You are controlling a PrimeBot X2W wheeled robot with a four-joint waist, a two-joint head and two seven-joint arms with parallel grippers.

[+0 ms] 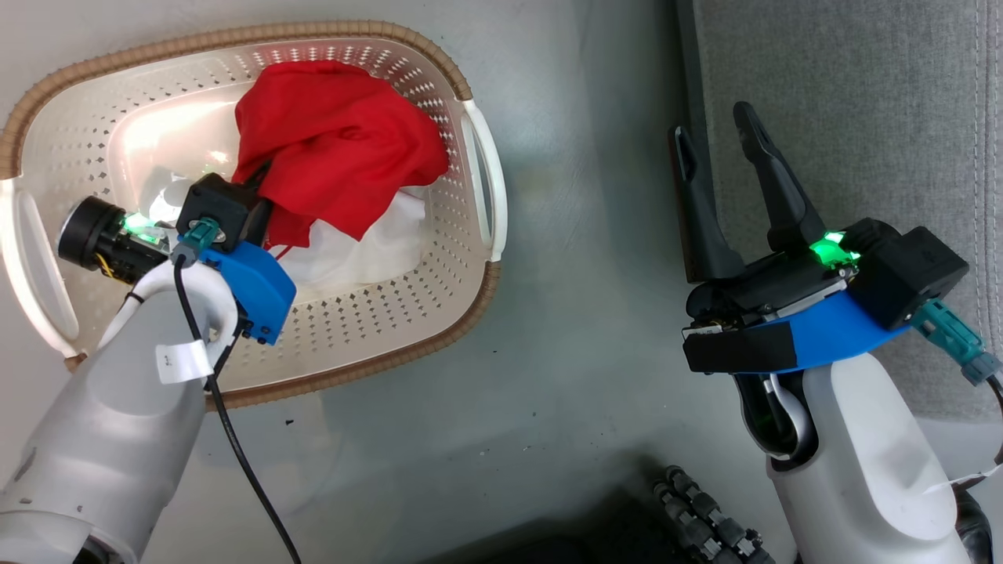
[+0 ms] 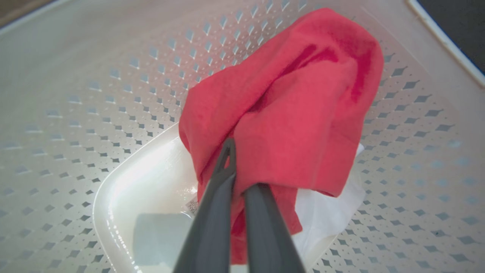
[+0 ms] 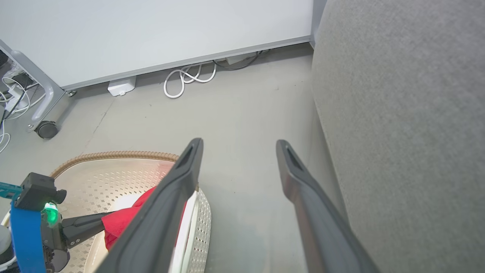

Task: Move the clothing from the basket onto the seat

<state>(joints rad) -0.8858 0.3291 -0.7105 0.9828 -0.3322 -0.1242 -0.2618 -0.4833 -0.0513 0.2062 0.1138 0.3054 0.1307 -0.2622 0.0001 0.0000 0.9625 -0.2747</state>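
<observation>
The basket [image 1: 235, 35] stands on the floor at the left, and red clothing [image 1: 337, 141] with a white panel [image 1: 353, 251] is heaped against its right wall. My left gripper [image 1: 262, 180] reaches down inside it. In the left wrist view, my left gripper [image 2: 237, 163] is shut on a fold of the red clothing [image 2: 295, 113], one finger tucked under the cloth, above the basket floor. My right gripper [image 1: 717, 133] hangs open with nothing in it at the edge of the grey seat [image 1: 846, 94]. The right wrist view shows the right gripper [image 3: 238, 144], seat [image 3: 409, 113], basket [image 3: 113, 155] and clothing [image 3: 121, 220].
Grey floor [image 1: 580, 235] lies between basket and seat. Along the far wall are coiled white cables [image 3: 189, 76], a small white box [image 3: 121, 86] and a caster wheel [image 3: 46, 129] of a frame. A black ridged object [image 1: 705, 517] lies near my base.
</observation>
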